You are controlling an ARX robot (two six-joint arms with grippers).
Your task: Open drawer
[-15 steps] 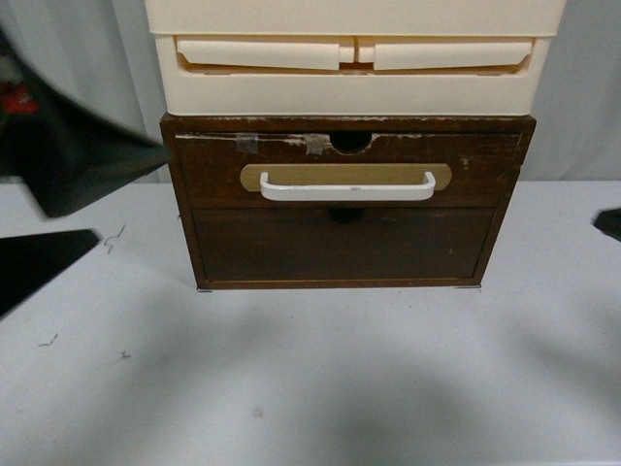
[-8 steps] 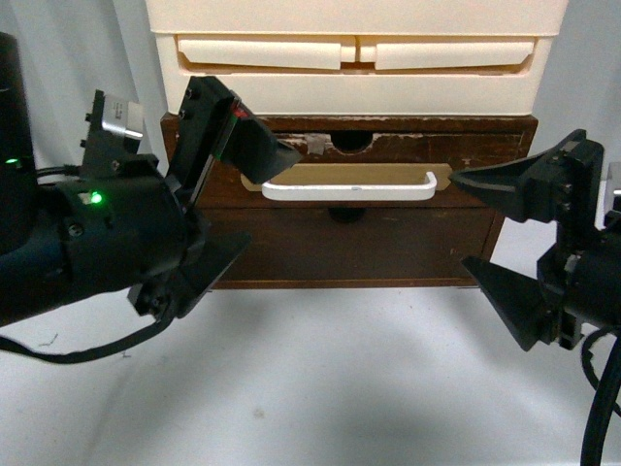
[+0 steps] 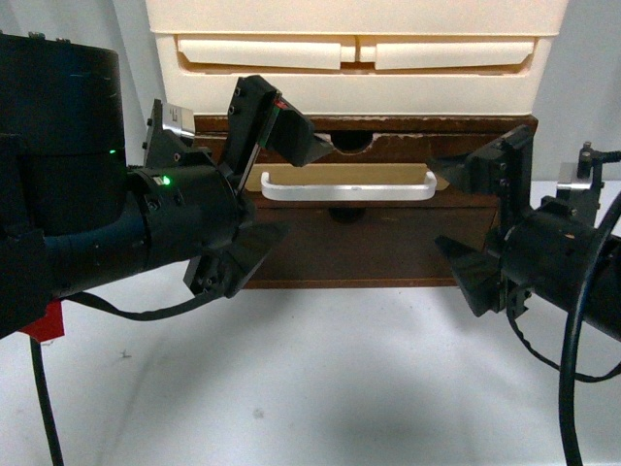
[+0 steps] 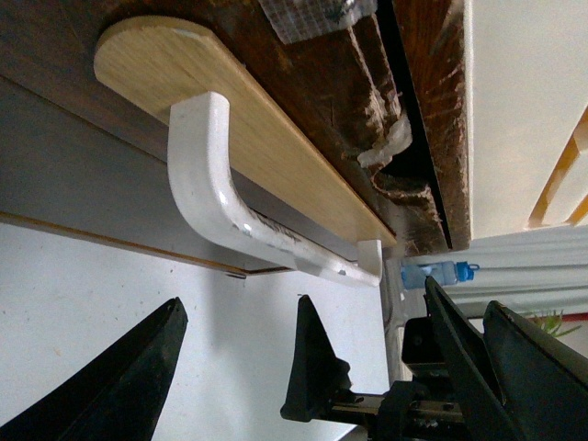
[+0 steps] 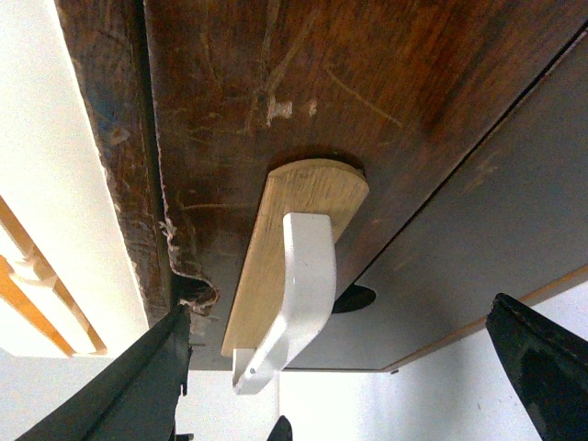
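The drawer (image 3: pixel 408 150) is a wide dark brown wooden one with a worn front, a half-round notch at its top edge and a white bar handle (image 3: pixel 349 186) on a tan oval plate. It sits shut in its wooden case. My left gripper (image 3: pixel 277 194) is open in front of the handle's left end, jaws one above the other, not touching it. My right gripper (image 3: pixel 464 221) is open just right of the handle's right end. The handle also shows in the left wrist view (image 4: pixel 230 202), beyond the left gripper (image 4: pixel 333 308), and in the right wrist view (image 5: pixel 308 266), beyond the right gripper (image 5: pixel 340 308).
Cream plastic drawers (image 3: pixel 354 58) stand on top of the wooden case. A plain dark handleless panel (image 3: pixel 369 243) lies below the drawer. The case stands on a white table (image 3: pixel 320 388). My left arm has a red part. A water bottle (image 4: pixel 436 273) stands far off.
At first no arm was in front of the case. Both arms have come in from the sides and moved closer to the handle's two ends. The drawer has not moved.
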